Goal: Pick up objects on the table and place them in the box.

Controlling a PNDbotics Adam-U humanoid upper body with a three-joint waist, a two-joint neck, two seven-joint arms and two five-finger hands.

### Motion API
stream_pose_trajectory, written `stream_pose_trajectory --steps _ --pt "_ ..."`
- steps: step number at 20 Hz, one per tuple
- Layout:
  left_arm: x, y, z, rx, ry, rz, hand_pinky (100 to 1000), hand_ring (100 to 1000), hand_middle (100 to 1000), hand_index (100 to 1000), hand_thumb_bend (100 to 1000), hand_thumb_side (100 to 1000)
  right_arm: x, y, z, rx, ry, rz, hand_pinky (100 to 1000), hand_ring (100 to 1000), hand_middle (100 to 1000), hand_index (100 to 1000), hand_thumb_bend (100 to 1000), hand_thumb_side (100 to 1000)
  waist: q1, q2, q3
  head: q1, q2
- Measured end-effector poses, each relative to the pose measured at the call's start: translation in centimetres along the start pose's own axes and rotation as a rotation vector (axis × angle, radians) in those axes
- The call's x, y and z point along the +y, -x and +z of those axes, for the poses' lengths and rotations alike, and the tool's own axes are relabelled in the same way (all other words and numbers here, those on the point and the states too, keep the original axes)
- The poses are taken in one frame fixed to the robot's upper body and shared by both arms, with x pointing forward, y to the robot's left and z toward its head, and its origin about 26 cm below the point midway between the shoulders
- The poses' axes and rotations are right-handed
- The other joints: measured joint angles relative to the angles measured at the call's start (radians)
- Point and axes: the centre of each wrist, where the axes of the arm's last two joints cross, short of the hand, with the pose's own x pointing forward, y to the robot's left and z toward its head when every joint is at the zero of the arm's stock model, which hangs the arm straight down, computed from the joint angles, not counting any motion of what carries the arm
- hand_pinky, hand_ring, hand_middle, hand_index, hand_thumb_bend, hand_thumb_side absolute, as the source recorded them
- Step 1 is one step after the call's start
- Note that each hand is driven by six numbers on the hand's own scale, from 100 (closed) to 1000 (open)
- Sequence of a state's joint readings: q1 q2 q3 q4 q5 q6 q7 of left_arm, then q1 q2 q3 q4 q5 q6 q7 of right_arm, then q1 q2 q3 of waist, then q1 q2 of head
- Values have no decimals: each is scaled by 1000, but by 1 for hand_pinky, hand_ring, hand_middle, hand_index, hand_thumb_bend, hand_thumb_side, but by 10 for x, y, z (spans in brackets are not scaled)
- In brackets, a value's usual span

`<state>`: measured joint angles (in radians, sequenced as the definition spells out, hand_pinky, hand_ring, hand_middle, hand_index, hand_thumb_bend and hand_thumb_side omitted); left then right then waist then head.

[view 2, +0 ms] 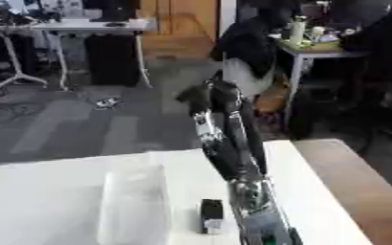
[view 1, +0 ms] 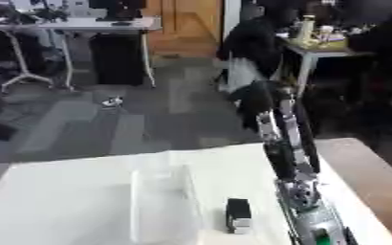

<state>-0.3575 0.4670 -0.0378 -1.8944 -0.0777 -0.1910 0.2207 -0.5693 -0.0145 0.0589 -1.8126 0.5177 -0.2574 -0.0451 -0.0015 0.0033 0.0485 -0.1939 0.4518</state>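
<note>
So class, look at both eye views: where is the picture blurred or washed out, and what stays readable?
Left eye view: soft all over; the white table is washed out, the clear box barely readable. Right eye view: the same softness; the small black object stands out, the raised right hand is smeared.

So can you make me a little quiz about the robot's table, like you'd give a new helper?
1. True or false: the small black thing is inside the clear box.
2. Which arm reaches up over the table? A) left B) right C) both
3. Fill in: the table top is ____ in colour.

Key: 1 false, it stands on the table to the right of the box. 2 B. 3 white.
</note>
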Motion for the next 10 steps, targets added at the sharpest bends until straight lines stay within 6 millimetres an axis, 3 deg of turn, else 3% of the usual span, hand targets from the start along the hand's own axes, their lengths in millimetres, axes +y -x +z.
stream_pose_trajectory --steps 10 --pt "1 0 0 0 -5 -2 592 605 744 862 156 1000 -1 1 0 6 -7 11 100 258 353 583 228 1000 0 0 0 0 18"
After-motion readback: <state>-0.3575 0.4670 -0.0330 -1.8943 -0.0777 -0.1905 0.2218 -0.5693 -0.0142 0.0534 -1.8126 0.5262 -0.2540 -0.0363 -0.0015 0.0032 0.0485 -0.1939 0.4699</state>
